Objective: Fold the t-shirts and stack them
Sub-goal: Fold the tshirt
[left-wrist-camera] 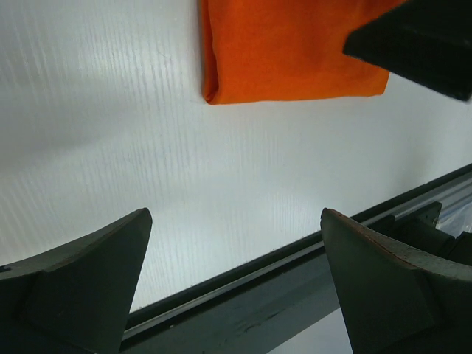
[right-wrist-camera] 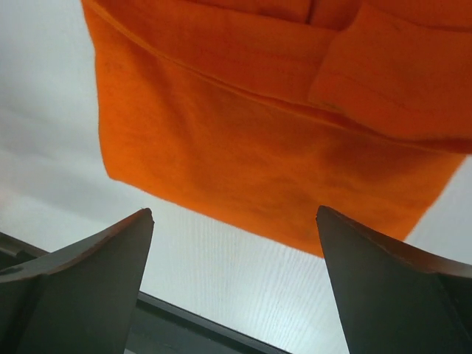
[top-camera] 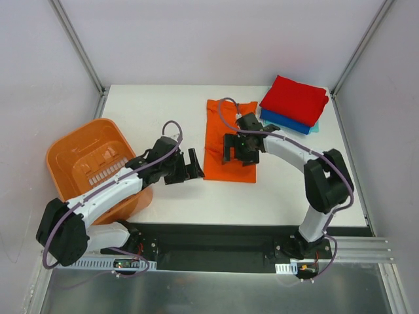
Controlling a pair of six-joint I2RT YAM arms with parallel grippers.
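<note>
Bin: an orange bin (top-camera: 91, 163) sits at the table's left side; the left arm's forearm crosses its near right corner.
Cable: a purple cable (top-camera: 226, 108) from the right arm loops over the far end of the cloth strip.
Stack: in the far right corner a folded red shirt (top-camera: 294, 97) lies on a folded blue shirt (top-camera: 288, 122), well apart from both grippers.
Task cloth: the orange t-shirt (top-camera: 219, 127) lies flat mid-table, folded into a long strip running away from the arms.
Surface: a white, finely ribbed table (top-camera: 196, 196), with a dark rail (left-wrist-camera: 243, 284) along its near edge.
Room: pale walls (top-camera: 196, 39) with metal frame posts (top-camera: 78, 46) at the corners.
Left gripper (left-wrist-camera: 236, 221): released, fingers spread wide, empty, above bare table just beside the strip's near left corner.
Right gripper (right-wrist-camera: 234, 214): released, fingers spread wide, empty, over the strip's near end; contact with the cloth cannot be told.
</note>
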